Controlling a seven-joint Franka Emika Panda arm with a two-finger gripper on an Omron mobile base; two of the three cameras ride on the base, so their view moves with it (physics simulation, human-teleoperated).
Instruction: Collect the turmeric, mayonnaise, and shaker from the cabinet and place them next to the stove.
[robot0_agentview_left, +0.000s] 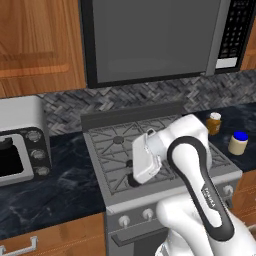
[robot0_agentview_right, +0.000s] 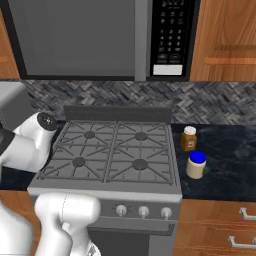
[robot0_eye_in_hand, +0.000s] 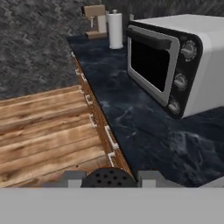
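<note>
shaker (robot0_eye_in_hand: 108, 178) round perforated dark top, between grey fingers (robot0_eye_in_hand: 72, 178)

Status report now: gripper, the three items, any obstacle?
Gripper shut on shaker. Turmeric, mayonnaise standing right of stove. Toaster oven ahead on counter.

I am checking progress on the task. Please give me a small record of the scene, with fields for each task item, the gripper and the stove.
turmeric: jar upright on the dark counter, right of the stove
mayonnaise: blue-lidded jar on the same counter, in front of the turmeric, apart from it
shaker: dark perforated top between the fingertips in the hand view
gripper: shut on the shaker, over the counter left of the stove, facing the toaster oven
burners: bare grates
</note>
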